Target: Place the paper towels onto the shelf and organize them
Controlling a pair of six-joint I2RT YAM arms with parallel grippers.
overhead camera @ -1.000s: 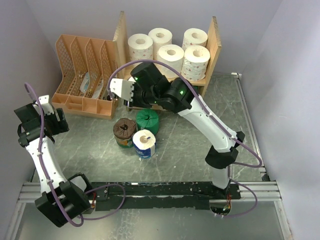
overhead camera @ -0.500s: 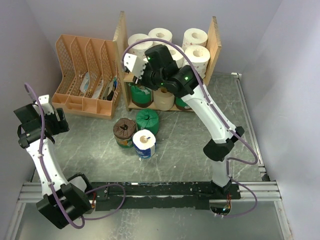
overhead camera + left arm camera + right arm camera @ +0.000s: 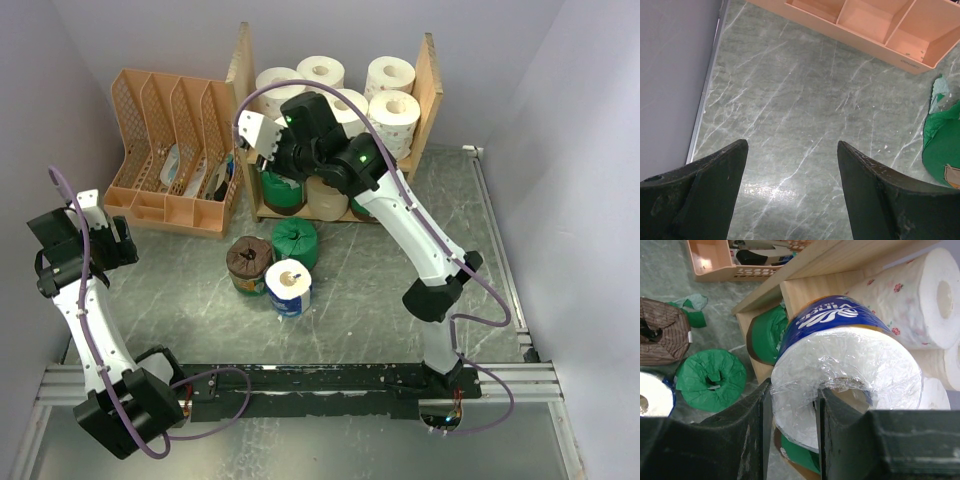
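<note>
My right gripper [image 3: 792, 405] is shut on a blue-wrapped paper towel [image 3: 840, 355], one finger in its centre hole and one outside its wall. In the top view the right gripper [image 3: 256, 135] holds it at the front left corner of the wooden shelf [image 3: 432, 85], level with the upper tier. Several white rolls [image 3: 340, 108] stand on the upper tier; green rolls [image 3: 281, 190] and a beige one sit on the lower tier. A brown roll [image 3: 248, 262], a green roll [image 3: 295, 240] and a white roll [image 3: 288, 285] stand on the table. My left gripper [image 3: 790, 170] is open and empty.
A peach slotted organizer [image 3: 170, 150] stands left of the shelf, close to the right gripper. The left arm [image 3: 75, 250] is at the far left by the wall. A metal rail [image 3: 350, 380] runs along the near edge. Grey walls close in both sides.
My right gripper has moved the blue-wrapped roll a little way back, to the upper tier's front left corner. The left arm has not moved.
</note>
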